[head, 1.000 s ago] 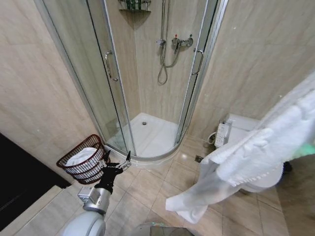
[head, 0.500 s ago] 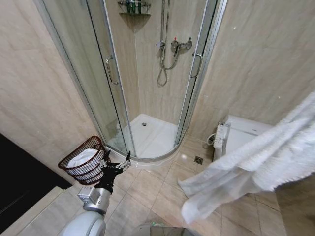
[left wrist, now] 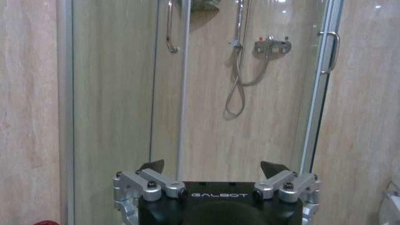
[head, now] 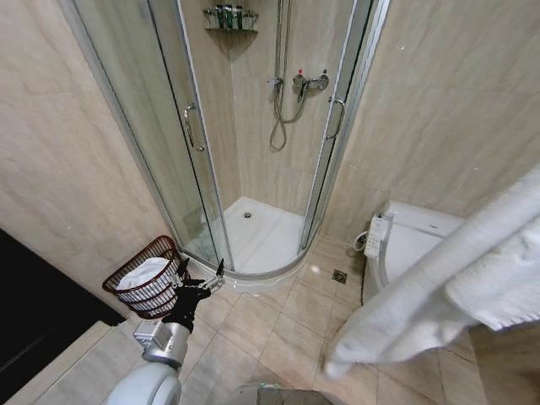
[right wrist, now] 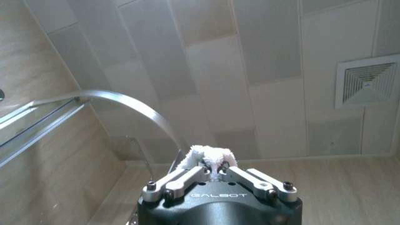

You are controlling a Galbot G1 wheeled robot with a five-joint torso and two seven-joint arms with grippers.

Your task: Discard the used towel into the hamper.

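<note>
1. The towel (head: 447, 295) is seen as white terry cloth, thick and soft, with a fuzzy nap; a tuft of it (right wrist: 209, 154) is pinched in the right gripper (right wrist: 216, 174).
2. The hamper (head: 148, 287) is made of thin dark reddish-brown wire-like ribs, with white cloth seen inside.
3. The left gripper (left wrist: 212, 168) is built of matt black casing with silvery brushed-metal links.
4. The shower doors (head: 169, 152) are of clear glass, with glossy chrome handles and frame.
5. The floor tiles (head: 278, 329) are beige and smooth, with a slight sheen.
6. The toilet (head: 413, 240) looks like glossy white ceramic or plastic.
</note>
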